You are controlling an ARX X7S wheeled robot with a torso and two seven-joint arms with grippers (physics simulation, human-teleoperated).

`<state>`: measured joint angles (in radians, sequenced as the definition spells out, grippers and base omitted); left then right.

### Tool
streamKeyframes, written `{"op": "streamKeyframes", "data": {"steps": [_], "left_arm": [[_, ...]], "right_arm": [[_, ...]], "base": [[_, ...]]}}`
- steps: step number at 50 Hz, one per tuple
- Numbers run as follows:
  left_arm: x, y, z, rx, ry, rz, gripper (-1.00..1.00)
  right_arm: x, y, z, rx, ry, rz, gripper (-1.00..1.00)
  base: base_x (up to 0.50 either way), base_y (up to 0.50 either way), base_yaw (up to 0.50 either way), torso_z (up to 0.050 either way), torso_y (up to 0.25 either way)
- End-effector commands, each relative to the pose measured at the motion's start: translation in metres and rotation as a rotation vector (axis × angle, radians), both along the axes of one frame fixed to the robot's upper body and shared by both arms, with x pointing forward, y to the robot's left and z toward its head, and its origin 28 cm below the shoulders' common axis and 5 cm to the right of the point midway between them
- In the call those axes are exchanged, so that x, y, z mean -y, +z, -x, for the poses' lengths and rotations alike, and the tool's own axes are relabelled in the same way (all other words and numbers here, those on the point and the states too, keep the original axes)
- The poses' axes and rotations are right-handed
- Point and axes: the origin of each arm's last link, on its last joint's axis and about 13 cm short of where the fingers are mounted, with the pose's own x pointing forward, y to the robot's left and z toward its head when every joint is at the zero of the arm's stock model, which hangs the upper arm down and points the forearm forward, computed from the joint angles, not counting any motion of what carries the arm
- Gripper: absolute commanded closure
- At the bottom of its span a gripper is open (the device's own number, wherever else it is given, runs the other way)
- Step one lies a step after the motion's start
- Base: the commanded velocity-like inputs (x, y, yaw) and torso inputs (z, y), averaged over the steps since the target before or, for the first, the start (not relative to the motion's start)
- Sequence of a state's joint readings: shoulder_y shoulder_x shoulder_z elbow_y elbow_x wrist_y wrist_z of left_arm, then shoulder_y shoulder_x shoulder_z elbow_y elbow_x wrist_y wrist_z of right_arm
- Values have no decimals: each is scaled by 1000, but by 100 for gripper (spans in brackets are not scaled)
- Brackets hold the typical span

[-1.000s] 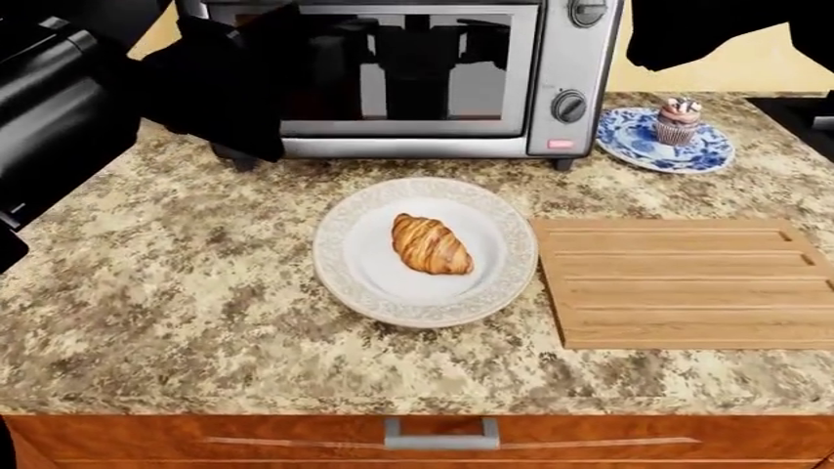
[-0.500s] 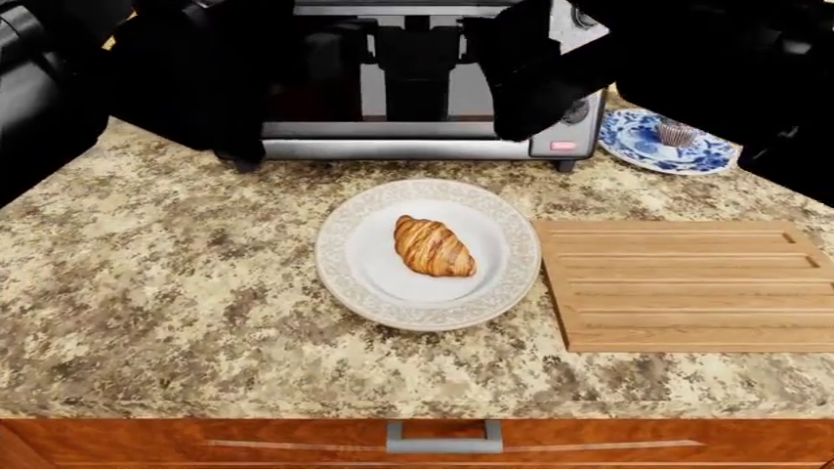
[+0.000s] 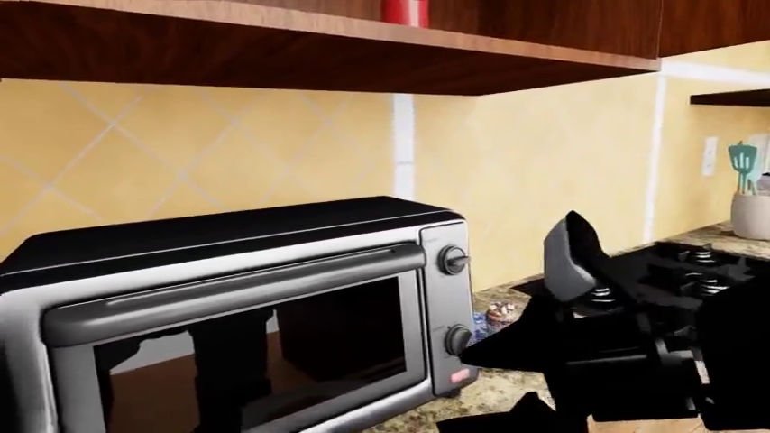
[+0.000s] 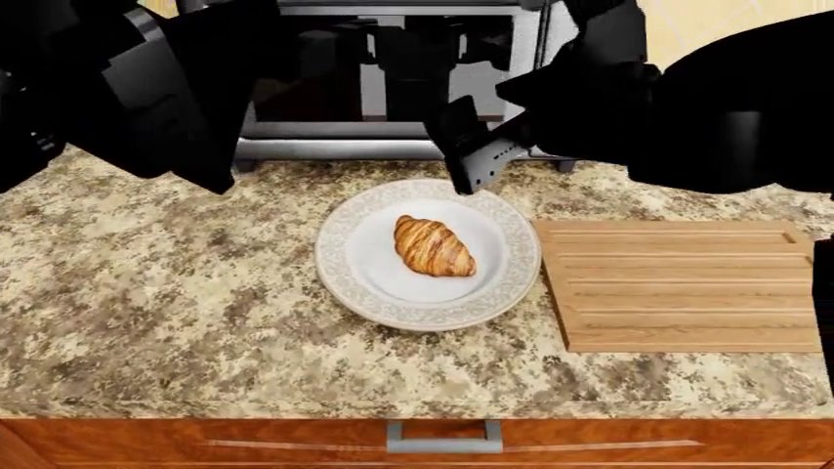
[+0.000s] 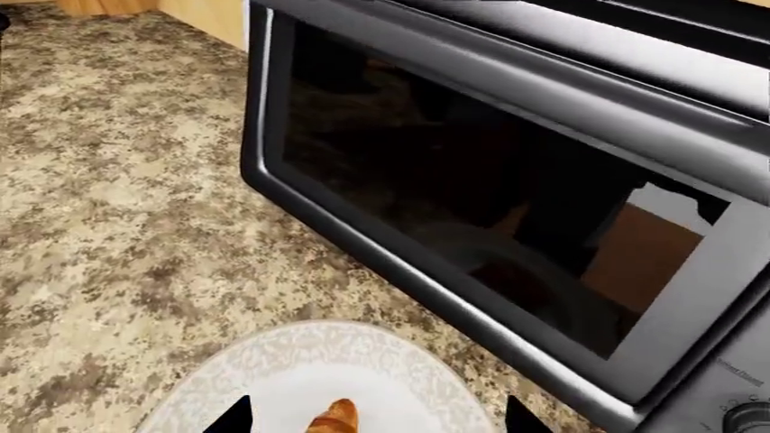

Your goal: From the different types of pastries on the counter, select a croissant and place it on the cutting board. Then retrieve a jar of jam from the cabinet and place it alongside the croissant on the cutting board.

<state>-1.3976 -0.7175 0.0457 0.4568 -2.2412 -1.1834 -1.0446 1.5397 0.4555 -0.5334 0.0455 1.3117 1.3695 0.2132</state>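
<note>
The croissant point(image 4: 435, 245) lies in the middle of a white plate point(image 4: 352, 283) with a lacy rim. The plate sits on the speckled counter point(image 4: 156, 293), and nothing is touching the pastry. Just beside the plate lies the cutting board point(image 4: 685, 288), with its long grooves bare.

The right gripper point(image 4: 476, 156) hangs above the far edge of the plate, in front of the toaster oven point(image 4: 391, 98). In the right wrist view two dark fingertips point(image 5: 229, 417) stand wide apart with the croissant tip point(image 5: 334, 417) showing between them, so this claw is open and holds nothing.

The left gripper point(image 4: 195, 98) is a big dark shape up over the counter, and I cannot tell if it is open or closed.

In the left wrist view a red jar point(image 3: 406, 12) stands on the cabinet shelf point(image 3: 301, 41), with only its bottom part showing. A small cupcake point(image 3: 499, 313) peeks out past the oven. The little red patch on the oven is too blurry to read.
</note>
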Motion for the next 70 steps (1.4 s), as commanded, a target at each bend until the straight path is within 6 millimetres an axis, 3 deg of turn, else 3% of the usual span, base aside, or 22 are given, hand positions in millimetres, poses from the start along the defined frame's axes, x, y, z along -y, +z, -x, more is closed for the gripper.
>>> {"op": "streamKeyframes", "data": {"steps": [1, 12, 21, 45, 70], "left_arm": [[-2, -2, 6, -62, -19, 2, -100], [-5, -6, 7, -231, -63, 49, -100], [-11, 3, 23, -351, -39, 84, -100], [-11, 1, 22, -384, -46, 67, -100], [-11, -1, 21, -355, -51, 24, -100]], "right_arm": [[-3, -18, -19, -122, -4, 47, -100], [-5, -3, -22, -177, 36, 64, -100], [-11, -4, -25, -179, 59, 86, -100], [-31, -58, -42, -272, 75, 166, -100], [-39, -72, -38, -286, 104, 215, -100]], "base": [[0, 0, 0, 0, 0], [0, 0, 0, 0, 1], [0, 0, 0, 0, 0], [0, 0, 0, 0, 0], [0, 0, 0, 0, 0]]}}
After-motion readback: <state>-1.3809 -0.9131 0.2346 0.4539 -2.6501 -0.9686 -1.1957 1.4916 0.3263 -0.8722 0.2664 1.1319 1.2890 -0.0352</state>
